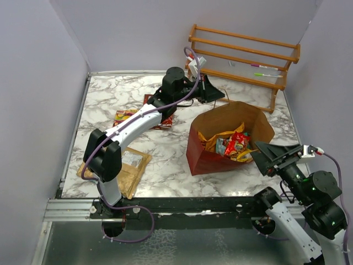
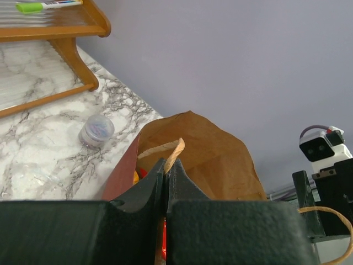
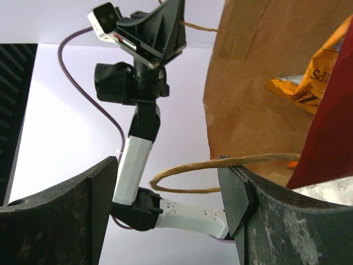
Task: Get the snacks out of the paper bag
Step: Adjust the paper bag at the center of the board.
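The paper bag [image 1: 205,159], red outside and brown inside, stands open at the centre right. Inside it lie snacks: an orange chip bag [image 1: 217,136], a red packet [image 1: 237,143] and a teal one [image 1: 220,147]. My left gripper [image 1: 215,94] is at the bag's far side, shut on a twisted handle [image 2: 176,150]. My right gripper [image 1: 260,157] is open at the bag's right edge. In the right wrist view the other handle loop [image 3: 193,172] hangs between my open fingers [image 3: 168,165] and touches the right one. Two packets [image 1: 124,116] [image 1: 163,122] lie on the table to the left.
An orange wooden rack [image 1: 242,52] with markers stands at the back. A small round lidded tub [image 2: 96,130] sits near its foot. A brown padded envelope [image 1: 126,170] lies at the front left. Grey walls close in on three sides.
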Motion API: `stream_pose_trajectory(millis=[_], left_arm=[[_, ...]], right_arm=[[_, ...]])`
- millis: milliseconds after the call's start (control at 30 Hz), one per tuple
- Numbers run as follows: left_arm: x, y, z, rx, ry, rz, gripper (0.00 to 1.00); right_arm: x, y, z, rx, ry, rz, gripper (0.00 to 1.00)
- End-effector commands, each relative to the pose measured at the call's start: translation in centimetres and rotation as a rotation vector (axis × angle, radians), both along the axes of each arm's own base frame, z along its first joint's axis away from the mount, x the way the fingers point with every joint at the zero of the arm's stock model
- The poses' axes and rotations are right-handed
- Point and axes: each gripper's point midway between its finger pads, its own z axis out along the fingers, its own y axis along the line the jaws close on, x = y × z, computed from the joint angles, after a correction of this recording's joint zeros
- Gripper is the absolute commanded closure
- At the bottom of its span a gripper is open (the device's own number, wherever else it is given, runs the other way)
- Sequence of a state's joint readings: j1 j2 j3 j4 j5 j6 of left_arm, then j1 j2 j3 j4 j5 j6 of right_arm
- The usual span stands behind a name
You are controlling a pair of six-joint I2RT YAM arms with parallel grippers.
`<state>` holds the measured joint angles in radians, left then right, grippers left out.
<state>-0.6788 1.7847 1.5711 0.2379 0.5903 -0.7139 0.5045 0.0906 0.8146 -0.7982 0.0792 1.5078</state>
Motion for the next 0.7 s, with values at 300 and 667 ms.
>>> stream_pose_trajectory(millis=[300, 667], left_arm=[[0.0, 2.9, 5.6, -0.151, -0.055, 0.201, 1.0], [1.0, 4.8, 5.2, -0.196, 0.034, 0.341, 1.0]], right_arm=[[2.5, 1.7, 3.7, 0.01, -0.098, 0.015, 0.26], [3.9, 2.5, 4.4, -0.125, -0.192, 0.017, 0.38]])
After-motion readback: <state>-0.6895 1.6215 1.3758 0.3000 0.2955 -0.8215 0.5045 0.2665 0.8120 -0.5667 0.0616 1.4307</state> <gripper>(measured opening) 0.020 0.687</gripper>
